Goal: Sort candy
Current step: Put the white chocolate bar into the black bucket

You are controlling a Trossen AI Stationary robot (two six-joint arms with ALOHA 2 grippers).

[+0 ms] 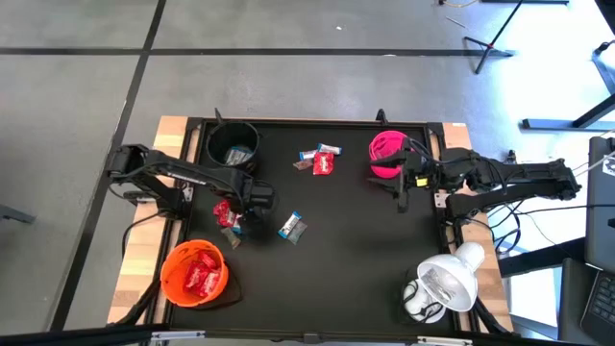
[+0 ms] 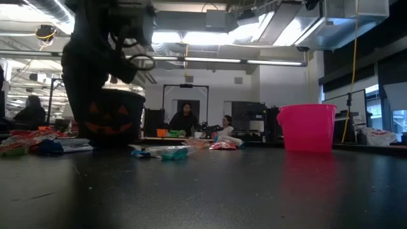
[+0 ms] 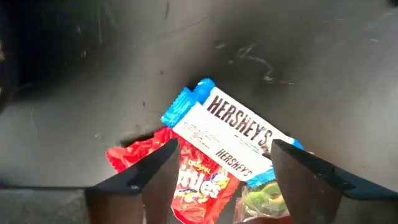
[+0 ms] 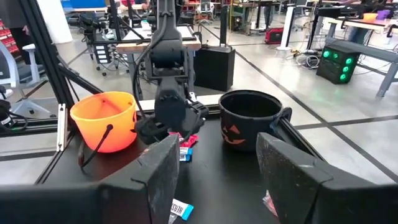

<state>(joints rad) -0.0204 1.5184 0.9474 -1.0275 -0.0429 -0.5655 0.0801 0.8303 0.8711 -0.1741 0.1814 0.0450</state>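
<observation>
A small pile of candy lies on the black mat at the left. It holds a blue-and-white wrapped bar [image 3: 231, 138], a red packet [image 3: 194, 182] and a green sweet [image 3: 261, 199]. My left gripper [image 3: 224, 180] points down over this pile [image 1: 228, 216], open, a finger on either side of it. I cannot tell whether the fingers touch it. More candy lies at mid-table [image 1: 292, 227] and farther back [image 1: 322, 160]. My right gripper [image 4: 217, 180] hangs level beside the pink bowl [image 1: 387, 154], open with nothing between its fingers. The orange bowl [image 1: 195, 274] holds red candy.
A black pumpkin-faced bowl [image 1: 233, 146] stands at the far left and holds some candy. A white lamp-like object [image 1: 442, 284] sits at the near right corner. People sit in the room beyond the table [image 2: 184, 119].
</observation>
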